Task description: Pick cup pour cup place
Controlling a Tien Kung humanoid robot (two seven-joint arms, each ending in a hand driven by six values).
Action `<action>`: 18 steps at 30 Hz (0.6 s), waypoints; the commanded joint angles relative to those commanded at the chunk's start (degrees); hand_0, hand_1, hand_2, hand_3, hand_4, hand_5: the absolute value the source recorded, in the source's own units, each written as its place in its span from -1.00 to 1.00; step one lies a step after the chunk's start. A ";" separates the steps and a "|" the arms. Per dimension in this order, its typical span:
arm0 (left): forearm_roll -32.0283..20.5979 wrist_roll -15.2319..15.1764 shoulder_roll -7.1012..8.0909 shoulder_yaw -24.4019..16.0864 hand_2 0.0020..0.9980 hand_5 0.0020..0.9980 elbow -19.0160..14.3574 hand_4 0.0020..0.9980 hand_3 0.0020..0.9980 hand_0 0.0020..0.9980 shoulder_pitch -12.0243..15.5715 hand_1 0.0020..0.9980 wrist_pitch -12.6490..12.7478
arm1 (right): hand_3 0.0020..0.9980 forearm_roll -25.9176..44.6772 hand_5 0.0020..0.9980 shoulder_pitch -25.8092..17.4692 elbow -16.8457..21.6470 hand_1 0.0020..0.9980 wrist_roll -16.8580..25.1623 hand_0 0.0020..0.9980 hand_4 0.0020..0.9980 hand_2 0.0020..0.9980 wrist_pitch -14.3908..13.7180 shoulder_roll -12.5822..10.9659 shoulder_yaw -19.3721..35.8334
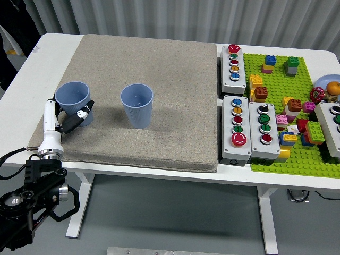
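The fingers (79, 115) of the left hand (64, 116) are wrapping around the left cup (74, 102). It is standing on the mat (159, 79), beside the middle cup (137, 105). Letting go roughly could be tipping it over.

1. Blue cups: two, left cup (73, 101) and centre cup (137, 105), on one grey mat (159, 64).
2. Button boxes: four in view, right of frame; first (233, 65), second (237, 128), third (264, 130), fourth (331, 127).
3. Green brick baseplate (308, 159): one.
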 joint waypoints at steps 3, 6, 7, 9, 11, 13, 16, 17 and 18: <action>2.53 1.62 0.03 -0.45 0.81 -0.14 -0.12 0.91 0.86 0.48 0.06 0.54 -0.57 | 0.14 0.13 -0.94 -0.04 0.00 0.25 0.00 0.40 -1.00 0.12 -0.01 0.00 -0.12; 4.03 2.47 0.05 -0.79 0.81 -0.14 -0.23 0.91 0.86 0.48 0.14 0.54 -1.23 | 0.14 0.25 -0.94 -0.09 0.00 0.25 0.00 0.40 -1.00 0.12 -0.01 -0.01 -0.28; 4.70 2.89 0.05 -0.97 0.81 -0.14 -0.24 0.91 0.86 0.48 0.18 0.54 -1.48 | 0.14 0.32 -0.94 -0.14 0.00 0.25 0.00 0.40 -1.00 0.12 -0.01 -0.01 -0.34; 5.08 3.15 0.07 -1.15 1.00 -0.11 -0.27 0.96 1.00 0.67 0.23 0.72 -1.67 | 0.13 0.30 -0.94 -0.18 0.00 0.25 -0.02 0.40 -1.00 0.12 0.00 -0.02 -0.37; 5.45 3.42 0.11 -1.38 1.00 -0.11 -0.30 0.96 1.00 0.67 0.31 0.72 -1.86 | 0.13 0.20 -0.94 -0.23 0.00 0.25 -0.04 0.40 -1.00 0.12 0.04 -0.02 -0.34; 5.67 3.61 0.17 -1.68 1.00 -0.11 -0.24 0.96 1.00 0.67 0.46 0.72 -2.05 | 0.13 0.21 -0.94 -0.34 0.00 0.25 -0.04 0.40 -1.00 0.12 0.05 -0.01 -0.35; 5.82 3.66 0.17 -1.91 1.00 -0.08 -0.16 0.98 1.00 0.70 0.64 0.74 -2.10 | 0.13 0.11 -0.94 -0.43 0.00 0.25 -0.06 0.40 -1.00 0.13 0.09 0.00 -0.31; 5.91 3.62 0.12 -2.07 1.00 -0.08 -0.18 0.98 1.00 0.70 0.72 0.74 -2.09 | 0.13 0.08 -0.94 -0.42 0.00 0.25 -0.06 0.40 -1.00 0.13 0.10 -0.01 -0.29; 5.94 3.59 0.10 -2.15 1.00 -0.08 -0.20 0.98 1.00 0.70 0.76 0.74 -2.08 | 0.13 0.06 -0.94 -0.41 0.00 0.25 -0.05 0.40 -1.00 0.13 0.10 -0.01 -0.26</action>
